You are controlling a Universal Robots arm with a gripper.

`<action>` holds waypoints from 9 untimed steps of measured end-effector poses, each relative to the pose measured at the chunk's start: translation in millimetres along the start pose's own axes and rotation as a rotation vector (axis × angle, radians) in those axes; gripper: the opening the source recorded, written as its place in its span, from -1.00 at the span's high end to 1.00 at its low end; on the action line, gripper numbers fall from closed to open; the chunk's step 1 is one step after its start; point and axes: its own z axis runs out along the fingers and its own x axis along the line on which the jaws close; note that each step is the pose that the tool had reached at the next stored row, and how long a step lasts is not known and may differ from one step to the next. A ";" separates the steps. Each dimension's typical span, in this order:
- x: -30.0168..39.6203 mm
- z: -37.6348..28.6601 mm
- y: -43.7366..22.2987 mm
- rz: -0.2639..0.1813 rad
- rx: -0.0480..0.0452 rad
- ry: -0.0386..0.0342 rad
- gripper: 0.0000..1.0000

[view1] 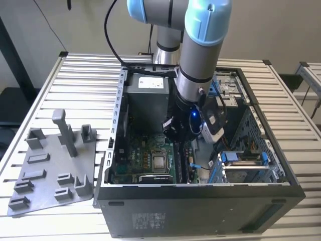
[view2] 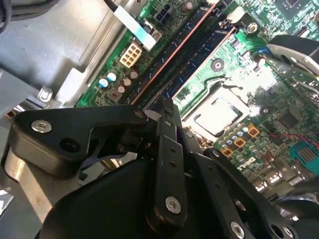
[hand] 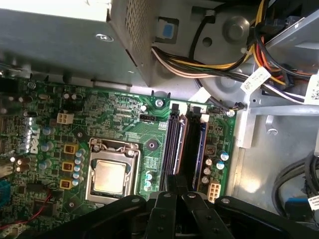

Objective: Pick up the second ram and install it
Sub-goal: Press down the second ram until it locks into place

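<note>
The claw (view1: 181, 135) hangs on the arm inside an open computer case (view1: 200, 201) that lies on its side on the slatted desk (view1: 75, 75), low over the motherboard (view1: 145, 155) and just beside the processor socket (view1: 159, 161). In the exterior view a grey moulded tray (view1: 50, 165) lies on the desk against the case, towards the desk's edge at the exterior view's left. The power supply (view1: 148, 100) fills the far corner of the case.

In the second wrist view the claw (view2: 167, 107) is clenched, its black fingers (view2: 168, 149) drawn together into one narrow bar. Its tip sits right at the near end of the second ram (view2: 174, 50), which stands on edge in a memory slot, its long top edge looking coppery. Whether the tip touches the stick I cannot tell. The processor socket (view2: 219, 114) lies just beside the slots.

In the first wrist view the claw (hand: 174, 180) is over the end of the slot row. The second ram (hand: 183, 144) stands in its slot between a dark slot and a blue one (hand: 202, 144). The processor socket (hand: 109, 177) is near, the power supply (hand: 60, 45) and a bundle of cables (hand: 199, 59) beyond the board's edge.
</note>
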 end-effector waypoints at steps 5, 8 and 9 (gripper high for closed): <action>-0.1 -10.6 0.8 0.000 -0.0028 -0.0012 0.79; 0.1 -24.8 0.9 0.000 -0.0020 -0.0008 0.79; 0.2 -29.4 1.0 0.000 -0.0020 -0.0008 0.79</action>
